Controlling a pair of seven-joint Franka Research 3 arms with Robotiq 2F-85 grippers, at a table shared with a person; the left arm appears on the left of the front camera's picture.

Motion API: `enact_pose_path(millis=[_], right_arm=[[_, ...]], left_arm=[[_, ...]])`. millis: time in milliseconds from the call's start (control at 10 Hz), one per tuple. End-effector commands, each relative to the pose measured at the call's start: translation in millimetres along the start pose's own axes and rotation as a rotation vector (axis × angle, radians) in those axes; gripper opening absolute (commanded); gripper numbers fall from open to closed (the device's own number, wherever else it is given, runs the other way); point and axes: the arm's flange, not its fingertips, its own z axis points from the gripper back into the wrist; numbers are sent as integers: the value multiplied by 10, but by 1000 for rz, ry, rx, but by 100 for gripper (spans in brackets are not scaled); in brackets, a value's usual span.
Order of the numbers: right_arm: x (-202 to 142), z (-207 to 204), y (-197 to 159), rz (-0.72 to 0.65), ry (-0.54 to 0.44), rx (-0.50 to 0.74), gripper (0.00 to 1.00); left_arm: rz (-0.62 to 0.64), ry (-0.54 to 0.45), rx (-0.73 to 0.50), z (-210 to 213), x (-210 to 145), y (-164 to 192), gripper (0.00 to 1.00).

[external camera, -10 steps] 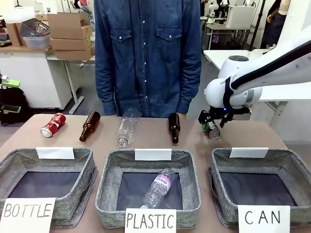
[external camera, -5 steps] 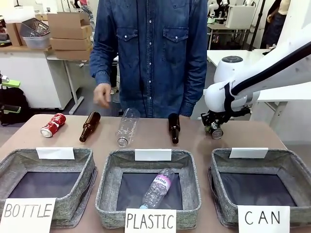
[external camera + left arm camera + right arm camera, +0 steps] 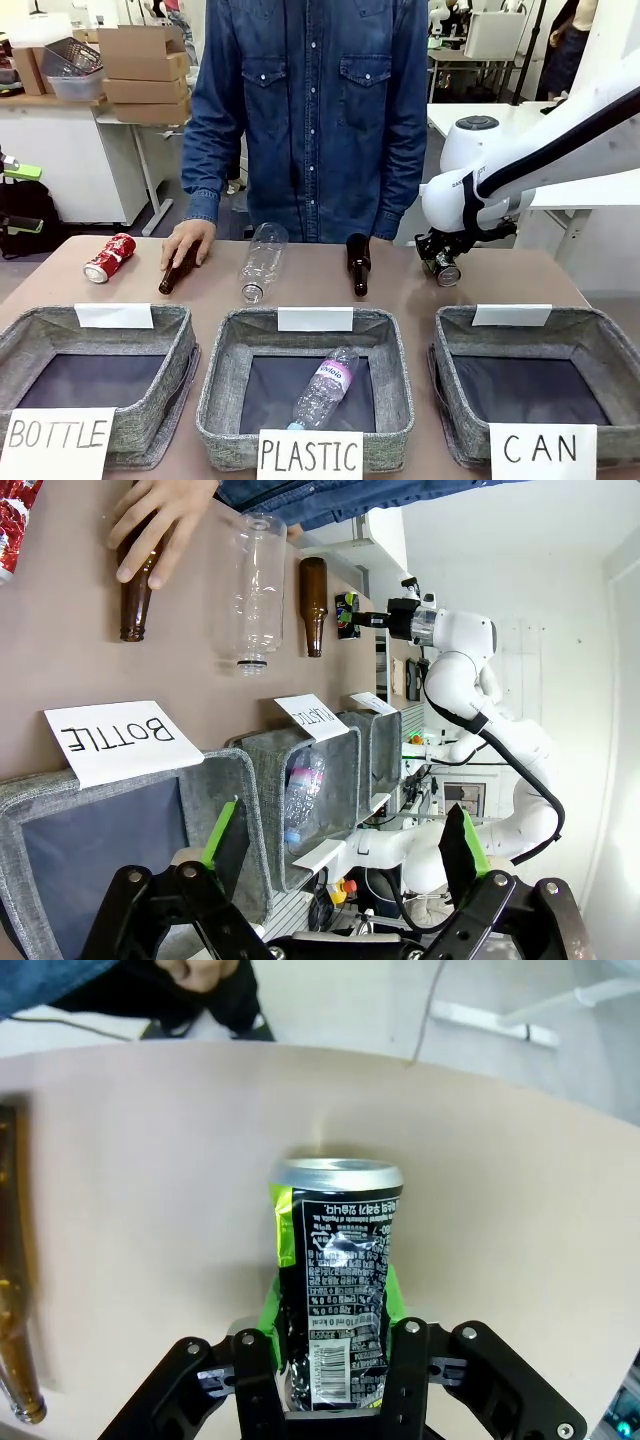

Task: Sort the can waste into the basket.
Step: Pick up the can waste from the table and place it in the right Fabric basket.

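Right tool (image 3: 335, 1310) clenched on black can (image 3: 338, 1230), left tool (image 3: 342, 825) spread wide, hand (image 3: 160, 515) on brown bottle (image 3: 133, 605)

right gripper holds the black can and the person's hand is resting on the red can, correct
Not quite. In the front view the person's hand rests on the left brown bottle, not the red can. The right gripper does hold the black can.

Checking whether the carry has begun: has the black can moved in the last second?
Yes, slightly: the black can, in the right gripper, now sits a little farther right of the nearest brown bottle than a second ago.
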Motion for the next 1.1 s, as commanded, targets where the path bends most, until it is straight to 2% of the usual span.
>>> enact_pose_path(millis=[0, 200, 300, 500, 600, 800, 1000], right_arm=[[-13, 59, -5, -10, 12, -13, 0], [-349, 779, -249, 94, -41, 82, 0], [-615, 1212, -435, 160, -33, 190, 0], [-1291, 1831, -766, 287, 79, 197, 0], [-1679, 2070, -859, 326, 72, 274, 0], [-2221, 2216, -974, 399, 76, 313, 0], [-2565, 2160, -1014, 499, 127, 299, 0]], left_arm=[[-20, -8, -22, -1, -3, -16, 100], [-20, -8, -22, -1, -3, -16, 100], [-20, -8, -22, -1, -3, -16, 100], [-20, -8, -22, -1, -3, -16, 100], [-20, -8, -22, -1, -3, -16, 100], [-20, -8, -22, -1, -3, -16, 100], [-20, -8, -22, -1, -3, -16, 100]])
